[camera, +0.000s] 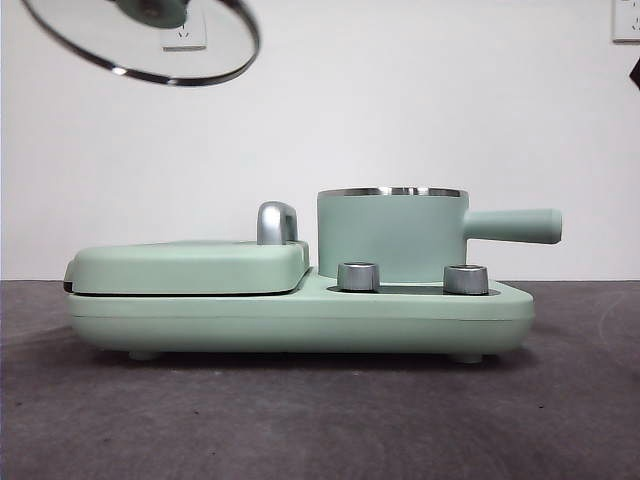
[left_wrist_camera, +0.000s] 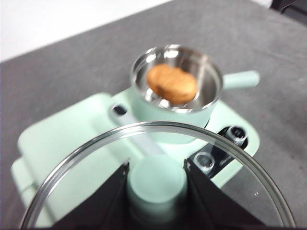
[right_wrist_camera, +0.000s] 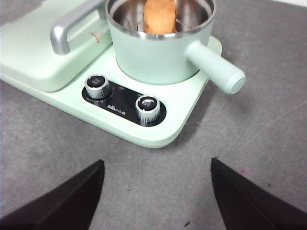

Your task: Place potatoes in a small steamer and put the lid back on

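The mint-green steamer pot (camera: 392,236) with a steel rim and a long side handle stands on the right half of its green base (camera: 300,320). The orange-brown potato (left_wrist_camera: 171,84) lies inside the pot; it also shows in the right wrist view (right_wrist_camera: 159,15). My left gripper (left_wrist_camera: 156,184) is shut on the green knob of the clear glass lid (left_wrist_camera: 240,177). It holds the lid tilted, high above the griddle side, at the top left of the front view (camera: 150,45). My right gripper (right_wrist_camera: 157,191) is open and empty above the mat, in front of the base's knobs.
The flat green griddle cover (camera: 190,265) with a steel handle (camera: 277,222) fills the base's left half. Two steel dials (camera: 358,276) sit on the base's front. A grey mat (camera: 300,420) covers the table. A white wall stands behind.
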You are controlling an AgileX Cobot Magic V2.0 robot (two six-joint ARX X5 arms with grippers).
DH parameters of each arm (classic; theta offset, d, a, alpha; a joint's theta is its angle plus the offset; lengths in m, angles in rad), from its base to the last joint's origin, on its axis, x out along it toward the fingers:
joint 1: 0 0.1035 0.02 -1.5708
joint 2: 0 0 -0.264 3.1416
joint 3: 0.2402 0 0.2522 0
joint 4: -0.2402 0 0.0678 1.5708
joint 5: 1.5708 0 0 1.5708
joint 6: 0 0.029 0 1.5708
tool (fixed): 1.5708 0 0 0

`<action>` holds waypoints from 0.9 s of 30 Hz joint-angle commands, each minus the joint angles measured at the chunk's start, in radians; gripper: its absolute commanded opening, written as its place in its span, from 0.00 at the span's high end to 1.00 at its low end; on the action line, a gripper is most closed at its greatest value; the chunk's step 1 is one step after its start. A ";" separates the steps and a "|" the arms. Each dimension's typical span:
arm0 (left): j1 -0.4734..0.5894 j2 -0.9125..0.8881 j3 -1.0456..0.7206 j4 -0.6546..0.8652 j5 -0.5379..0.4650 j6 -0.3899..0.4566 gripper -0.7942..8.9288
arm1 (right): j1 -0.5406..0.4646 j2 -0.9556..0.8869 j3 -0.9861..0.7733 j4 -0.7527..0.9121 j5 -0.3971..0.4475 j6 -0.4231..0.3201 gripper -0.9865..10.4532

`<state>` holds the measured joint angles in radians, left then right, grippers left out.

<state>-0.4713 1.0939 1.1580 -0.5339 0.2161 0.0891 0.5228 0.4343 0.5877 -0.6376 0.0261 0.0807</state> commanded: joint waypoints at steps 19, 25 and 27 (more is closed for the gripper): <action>-0.170 0.437 0.070 0.656 -0.018 -0.004 0.90 | 0.006 -0.032 0.007 0.016 0.000 0.013 0.61; -0.171 0.589 0.193 0.691 -0.018 0.005 0.90 | 0.006 -0.032 0.007 0.016 0.000 0.013 0.61; -0.171 0.636 0.240 0.687 -0.018 0.005 0.90 | 0.006 -0.032 0.007 0.016 0.000 0.013 0.61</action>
<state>-0.6323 1.7096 1.3567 0.1169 0.1978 0.0891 0.5228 0.4015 0.5877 -0.6353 0.0261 0.0834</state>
